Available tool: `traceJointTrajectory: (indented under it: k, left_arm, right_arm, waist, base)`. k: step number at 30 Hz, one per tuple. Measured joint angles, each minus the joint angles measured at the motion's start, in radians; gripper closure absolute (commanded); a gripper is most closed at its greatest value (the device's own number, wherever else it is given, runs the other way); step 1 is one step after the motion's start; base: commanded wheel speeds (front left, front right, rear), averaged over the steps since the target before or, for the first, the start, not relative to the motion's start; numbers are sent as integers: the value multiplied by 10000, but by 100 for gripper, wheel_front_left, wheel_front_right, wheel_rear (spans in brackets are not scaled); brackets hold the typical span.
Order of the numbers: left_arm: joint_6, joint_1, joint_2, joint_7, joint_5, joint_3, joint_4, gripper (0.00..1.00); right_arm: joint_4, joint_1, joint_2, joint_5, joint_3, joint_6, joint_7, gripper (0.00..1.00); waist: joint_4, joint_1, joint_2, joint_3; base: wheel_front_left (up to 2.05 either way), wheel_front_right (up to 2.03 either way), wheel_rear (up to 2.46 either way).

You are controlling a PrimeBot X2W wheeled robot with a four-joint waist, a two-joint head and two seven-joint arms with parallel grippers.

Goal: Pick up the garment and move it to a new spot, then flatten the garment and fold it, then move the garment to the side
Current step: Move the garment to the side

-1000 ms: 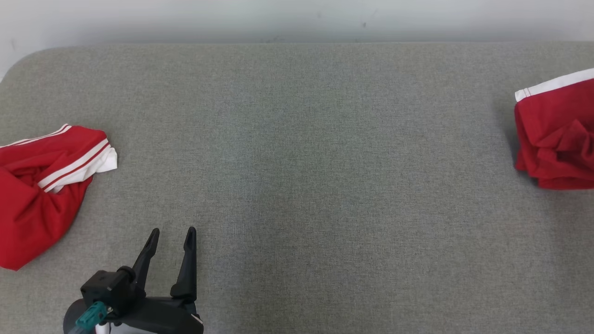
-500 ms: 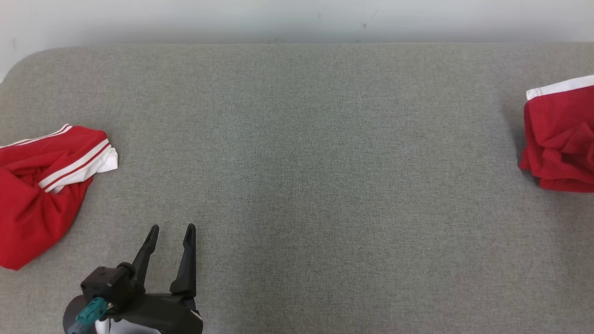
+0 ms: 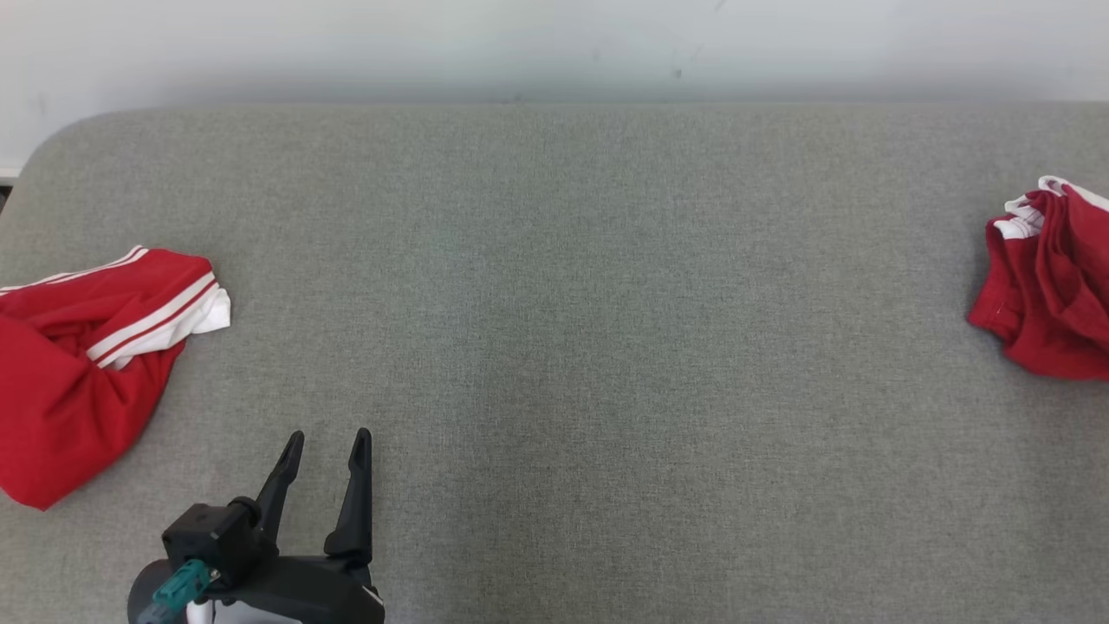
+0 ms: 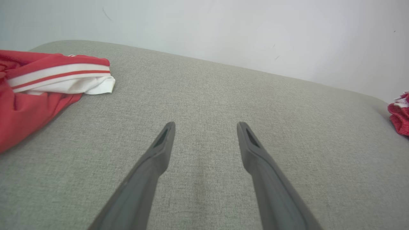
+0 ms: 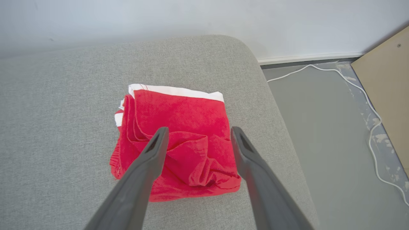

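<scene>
The folded red garment (image 3: 1048, 295) lies at the 3 o'clock edge of the grey padded table (image 3: 589, 303), a thick bundle with a white band along its far side. From the right wrist it (image 5: 182, 111) sits close to the table's rounded corner.

The right gripper (image 5: 199, 128) hangs above that bundle with its two dark fingers spread wide. It has hold of nothing, and the cloth rests on the table beneath it.

The left gripper (image 3: 330, 433) sits at about 7 o'clock on the table. Its fingers are also wide apart and empty, pointing toward 12 o'clock over bare grey fabric (image 4: 206, 124).

A crumpled red garment (image 3: 78, 364) with white stripes lies at 9 o'clock, well apart from the folded one.

Past the table's 3 o'clock end, a white cable (image 5: 367, 105) trails across the grey floor (image 5: 319, 127).
</scene>
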State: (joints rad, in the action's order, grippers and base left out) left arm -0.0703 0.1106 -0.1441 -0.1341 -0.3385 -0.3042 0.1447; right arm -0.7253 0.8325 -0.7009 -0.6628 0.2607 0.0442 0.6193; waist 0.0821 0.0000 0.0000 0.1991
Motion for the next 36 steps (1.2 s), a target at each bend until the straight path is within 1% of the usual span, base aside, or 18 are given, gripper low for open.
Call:
traceJointTrajectory:
  k: [1, 6, 7, 8, 10, 11, 12, 16, 20, 23, 28, 31, 35, 36]
  left_arm:
    - [0, 0, 17, -2, -2, -10, 40, 0]
    - [0, -15, 29, -90, -38, 13, 232, 0]
    - [0, -15, 29, -90, -38, 13, 232, 0]
    - [-2, -37, 23, -94, -40, 29, 274, 0]
    - [-12, -66, 4, -142, -42, 59, 314, 0]
    - [-12, -104, -15, -178, -42, 96, 309, 0]
    - [-15, -203, -46, -198, -42, 142, 299, 0]
    - [-94, -645, -153, -240, -58, 290, 295, 0]
    - [-136, -872, -169, -267, -63, 364, 253, 0]
    - [-178, -1005, -173, -313, -69, 405, 253, 0]
    - [-268, -1327, -174, -341, -71, 537, 161, 0]
    - [-268, -1506, -184, -349, -71, 593, 58, 0]
    - [-324, -1565, -213, -355, -69, 686, -113, 0]
    - [-351, -1640, -228, -397, -69, 721, -165, 0]
  right_arm:
    - [-29, -7, 134, -115, -58, -10, -142, 0]
    - [226, -421, 1051, -713, -293, -453, -1064, 0]
    - [226, -421, 1051, -713, -293, -453, -1064, 0]
    - [326, -604, 1231, -846, -353, -537, -1271, 0]
    - [575, -1058, 1570, -1003, -456, -558, -1680, 0]
    - [692, -1273, 1703, -1058, -460, -683, -1858, 0]
    - [846, -1481, 1831, -1164, -499, -723, -2065, 0]
    - [1609, -2134, 2339, -1329, -669, -765, -2928, 0]
    - [2406, -2821, 2692, -1383, -821, -757, -3804, 0]
    - [2989, -3425, 2809, -1308, -886, -690, -4495, 0]
    - [4031, -4686, 3070, -974, -911, -412, -5521, 0]
    - [4661, -5527, 3250, -869, -972, -194, -6109, 0]
    - [5737, -6701, 3254, -174, -930, 259, -6853, 0]
    - [5990, -6974, 3267, -79, -922, 280, -7007, 0]
  waist:
    - [0, 0, 0, -50]
    - [-8, -1, 0, -385]
    - [-8, -1, 0, -385]
    - [-15, -1, 0, -467]
    - [-33, 0, 0, -642]
    - [-46, -1, 0, -733]
    - [-64, 0, 0, -826]
    - [-172, -3, 0, -1175]
    - [-331, -2, -1, -1482]
    - [-451, -2, 0, -1701]
    - [-626, -3, -1, -2073]
    - [-726, -3, -1, -2266]
    - [-842, -2, -1, -2461]
    - [-869, -2, -1, -2488]
  base:
    - [0, 0, 0]
    - [0, 0, 0]
    - [0, 0, 0]
    - [0, 0, 0]
    - [0, 0, 0]
    - [0, 0, 0]
    - [0, 0, 0]
    - [0, 0, 0]
    - [0, 0, 0]
    - [0, 0, 0]
    - [0, 0, 0]
    - [0, 0, 0]
    - [0, 0, 0]
    - [0, 0, 0]
